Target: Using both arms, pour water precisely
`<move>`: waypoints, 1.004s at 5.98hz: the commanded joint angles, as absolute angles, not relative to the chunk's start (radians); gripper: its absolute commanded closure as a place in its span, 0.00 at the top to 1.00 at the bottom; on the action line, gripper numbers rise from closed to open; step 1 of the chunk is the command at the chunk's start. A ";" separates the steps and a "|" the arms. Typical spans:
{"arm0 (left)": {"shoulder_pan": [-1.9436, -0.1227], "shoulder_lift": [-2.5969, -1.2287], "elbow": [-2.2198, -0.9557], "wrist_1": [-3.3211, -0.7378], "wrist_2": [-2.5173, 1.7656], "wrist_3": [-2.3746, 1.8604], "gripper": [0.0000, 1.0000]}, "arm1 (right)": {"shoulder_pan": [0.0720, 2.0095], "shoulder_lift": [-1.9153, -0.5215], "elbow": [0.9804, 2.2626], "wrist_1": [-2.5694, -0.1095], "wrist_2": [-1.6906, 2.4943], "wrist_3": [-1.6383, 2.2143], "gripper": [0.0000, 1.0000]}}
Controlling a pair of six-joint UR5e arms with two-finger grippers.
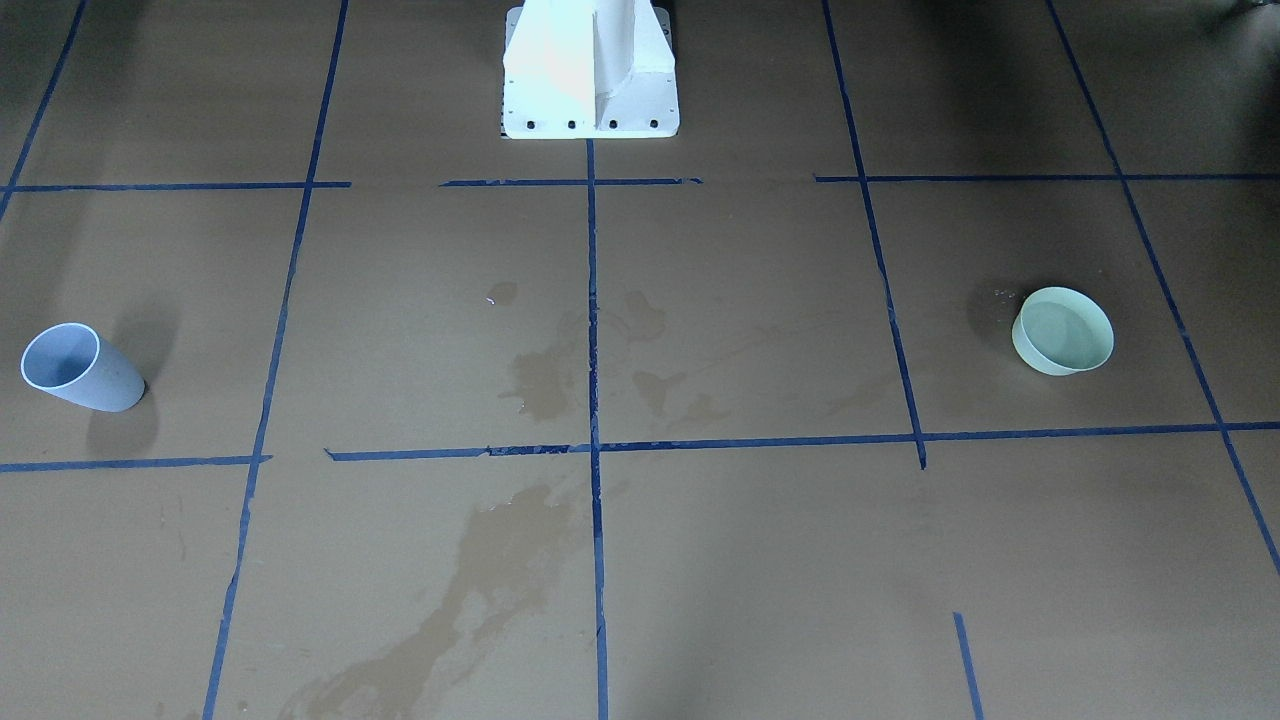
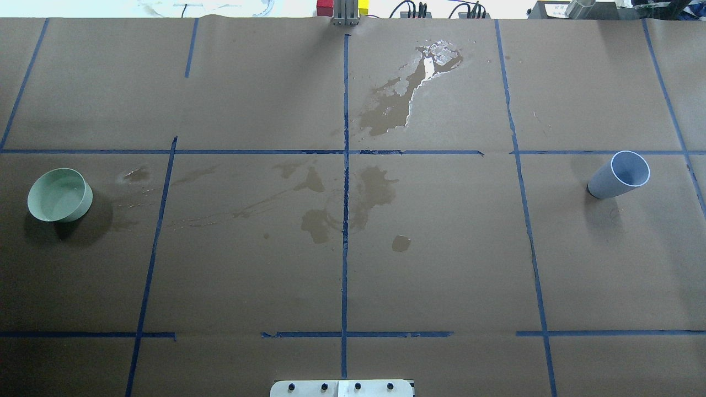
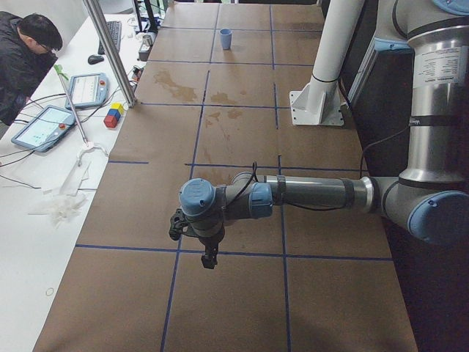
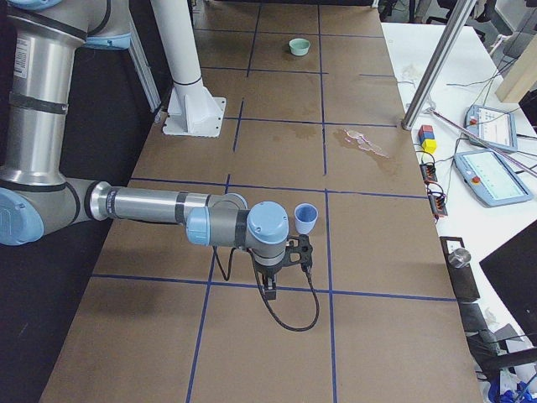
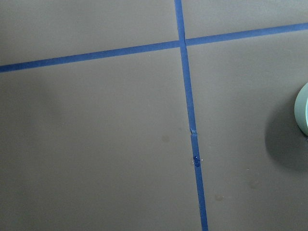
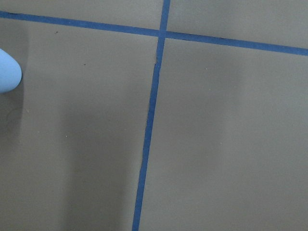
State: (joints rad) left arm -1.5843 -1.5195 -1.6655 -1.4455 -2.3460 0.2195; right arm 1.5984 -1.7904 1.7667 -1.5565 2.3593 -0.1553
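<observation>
Overhead exterior: you find water (image 2: 54,194) in the bowl (image 2: 84,205) at 9 o'clock, a glinting puddle (image 2: 424,69) at 12, the cup (image 2: 619,176) at 3. Side views show left claw (image 3: 209,258) and right claw (image 4: 270,290) hanging over the table (image 2: 441,264); open or closed, you cannot tell.

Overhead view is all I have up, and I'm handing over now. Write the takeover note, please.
Left gripper: hangs empty near the bowl; open or shut, cannot tell.
Right gripper: hangs empty near the cup; cannot tell either.
Bowl: robot's left side, seems to hold water.
Cup: right side, upright, contents unclear.
Wet patches lie in the centre.
Done: nothing grasped.
Left: grasp, then pour.
</observation>
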 commanded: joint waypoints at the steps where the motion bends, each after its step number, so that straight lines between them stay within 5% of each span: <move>1: -1.580 -1.583 -1.661 -1.509 -2.350 0.216 1.00 | 1.598 -1.787 1.769 -1.555 2.361 -0.155 1.00; 4: -1.463 -1.568 -1.661 -1.638 -2.394 0.090 1.00 | 1.598 -1.787 1.769 -1.542 2.361 -0.155 1.00; 6: -1.316 -1.531 -1.622 -1.948 -2.395 -0.311 1.00 | 1.598 -1.789 1.767 -1.537 2.361 -0.155 1.00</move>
